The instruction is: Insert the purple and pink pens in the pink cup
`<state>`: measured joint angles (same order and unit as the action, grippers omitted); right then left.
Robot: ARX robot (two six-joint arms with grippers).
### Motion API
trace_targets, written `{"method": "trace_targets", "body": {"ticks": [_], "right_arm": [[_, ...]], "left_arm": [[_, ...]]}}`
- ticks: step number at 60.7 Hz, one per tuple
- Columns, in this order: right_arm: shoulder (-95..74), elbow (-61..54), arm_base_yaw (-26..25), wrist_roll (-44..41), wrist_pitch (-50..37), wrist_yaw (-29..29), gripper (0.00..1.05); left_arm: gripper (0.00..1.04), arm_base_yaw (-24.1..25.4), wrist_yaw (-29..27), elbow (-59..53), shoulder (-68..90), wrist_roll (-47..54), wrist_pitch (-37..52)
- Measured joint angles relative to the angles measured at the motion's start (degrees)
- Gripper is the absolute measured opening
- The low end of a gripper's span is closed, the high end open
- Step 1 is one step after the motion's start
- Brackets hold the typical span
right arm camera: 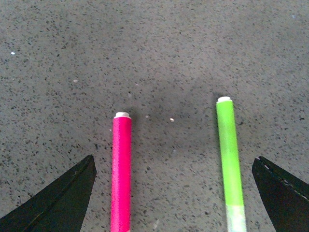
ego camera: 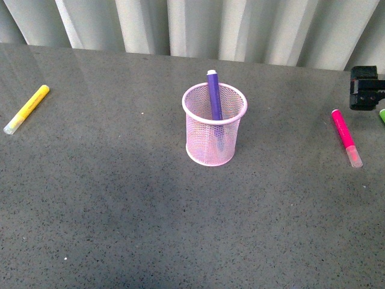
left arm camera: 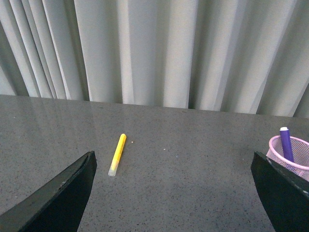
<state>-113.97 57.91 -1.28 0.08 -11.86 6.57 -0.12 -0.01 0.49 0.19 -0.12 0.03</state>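
Note:
The pink mesh cup (ego camera: 215,125) stands upright mid-table with the purple pen (ego camera: 213,99) standing in it; both show at the edge of the left wrist view, cup (left arm camera: 294,155), pen (left arm camera: 286,143). The pink pen (ego camera: 346,136) lies flat on the table at the right. My right gripper (right arm camera: 174,193) is open above it; in the right wrist view the pink pen (right arm camera: 121,169) lies between the jaws, next to the green marker (right arm camera: 230,157). The right arm's black body (ego camera: 366,87) shows at the right edge of the front view. My left gripper (left arm camera: 174,193) is open and empty.
A yellow marker (ego camera: 26,108) lies at the far left of the grey speckled table (ego camera: 120,198), also in the left wrist view (left arm camera: 117,153). A sliver of the green marker (ego camera: 382,115) shows at the right edge. A pale curtain (ego camera: 192,24) hangs behind the table.

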Motion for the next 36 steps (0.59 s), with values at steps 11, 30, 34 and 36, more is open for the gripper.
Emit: {"method": "trace_targets", "body": {"ticks": [11, 30, 34, 36], "right_arm": [[-2.56, 1.77, 2.47, 0.35, -1.14, 0.68, 0.98], [-6.49, 2.34, 5.25, 3.45, -2.62, 3.82, 0.98], [-6.8, 2.34, 5.49, 4.33, -2.69, 4.02, 0.98], [-6.99, 2.34, 5.6, 4.87, -2.67, 4.09, 0.98]], "left_arm": [[0.98, 0.0, 0.0, 0.0, 0.0, 0.0, 0.0], [0.98, 0.0, 0.0, 0.0, 0.0, 0.0, 0.0], [0.98, 0.0, 0.0, 0.0, 0.0, 0.0, 0.0], [0.98, 0.0, 0.0, 0.0, 0.0, 0.0, 0.0]]}}
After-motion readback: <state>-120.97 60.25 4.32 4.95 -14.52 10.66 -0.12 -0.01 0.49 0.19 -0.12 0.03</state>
